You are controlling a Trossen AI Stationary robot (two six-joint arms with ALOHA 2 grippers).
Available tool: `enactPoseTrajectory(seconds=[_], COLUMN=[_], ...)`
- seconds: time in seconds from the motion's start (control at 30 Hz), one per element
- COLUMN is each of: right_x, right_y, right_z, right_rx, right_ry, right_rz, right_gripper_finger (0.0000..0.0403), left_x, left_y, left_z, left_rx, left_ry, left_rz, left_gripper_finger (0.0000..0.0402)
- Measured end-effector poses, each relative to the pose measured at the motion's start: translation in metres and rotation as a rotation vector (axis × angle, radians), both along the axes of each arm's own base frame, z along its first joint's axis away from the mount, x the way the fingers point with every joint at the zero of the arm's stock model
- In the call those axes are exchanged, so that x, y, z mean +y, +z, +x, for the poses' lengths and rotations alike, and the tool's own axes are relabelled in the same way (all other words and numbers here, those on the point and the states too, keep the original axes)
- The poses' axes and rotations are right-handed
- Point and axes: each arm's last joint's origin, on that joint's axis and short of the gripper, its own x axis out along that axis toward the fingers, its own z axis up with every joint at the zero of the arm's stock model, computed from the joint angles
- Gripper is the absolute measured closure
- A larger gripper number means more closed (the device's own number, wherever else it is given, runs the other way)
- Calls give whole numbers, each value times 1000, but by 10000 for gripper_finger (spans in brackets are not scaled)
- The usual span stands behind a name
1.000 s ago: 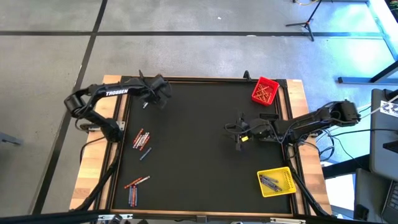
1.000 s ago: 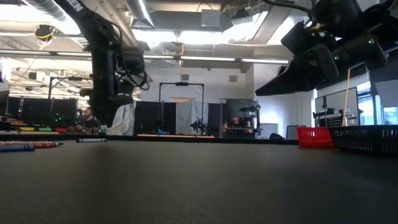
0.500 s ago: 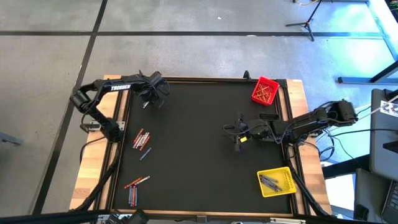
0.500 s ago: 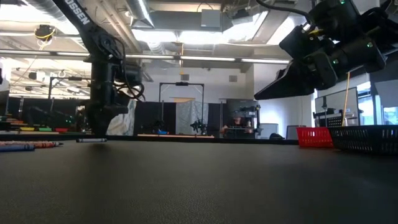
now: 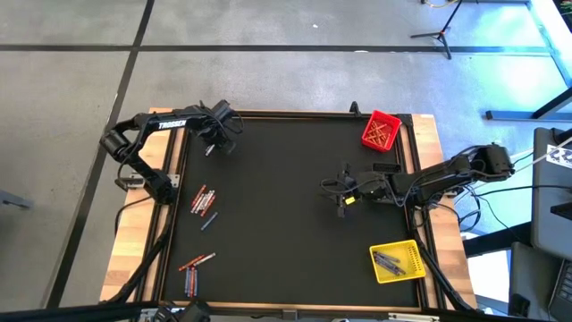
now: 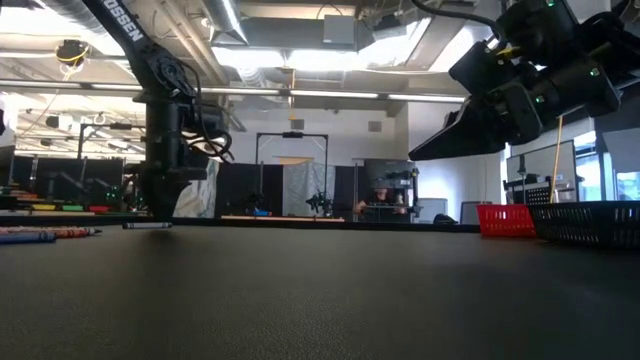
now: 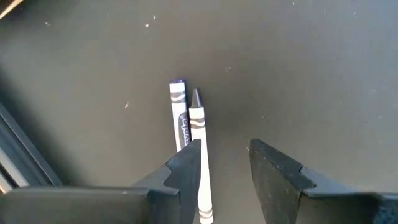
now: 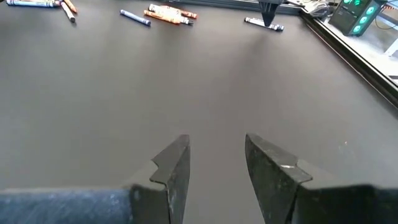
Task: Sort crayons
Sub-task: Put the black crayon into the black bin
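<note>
Your left tool (image 7: 224,165) hangs released over two crayons (image 7: 186,118) lying touching near the surface's (image 5: 286,233) far left corner. One finger (image 7: 186,165) overlaps the grey one, so centre before clenching, or you may take both. Your right tool (image 8: 214,158), released and empty, waits mid-surface.

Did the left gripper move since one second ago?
Yes. In the high view the left gripper has drawn in slightly toward the table's far-left corner, and now sits open over two crayons. The red bin stayed put.

Black mat (image 5: 286,215); red bin (image 5: 381,131), yellow bin (image 5: 399,261); red-orange, blue crayons (image 5: 203,200).
</note>
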Motion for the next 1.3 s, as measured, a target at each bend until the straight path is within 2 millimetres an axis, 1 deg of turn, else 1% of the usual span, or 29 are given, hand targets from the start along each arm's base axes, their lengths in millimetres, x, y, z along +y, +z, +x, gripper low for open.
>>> enactPoseTrajectory(seconds=[0.4,0.7,1.07,1.17,1.3], right_x=[0,0,0,0,0], right_y=[0,0,1,1,1], right_z=[0,0,0,0,0], right_rx=[-1,-4,-4,-4,-4], right_ry=[0,0,0,0,0], right_rz=[0,1,1,1,1], right_gripper_finger=[252,252,252,252,252], left_x=[1,0,-2,-2,-3], left_y=[0,-12,-16,-16,-16], left_z=[0,-9,-10,-9,-9], left_rx=[-7,20,-10,-23,-28], left_ry=[3,27,-2,-6,-25], left_rz=[6,-14,-36,-43,-49], left_gripper_finger=[273,273,275,286,322])
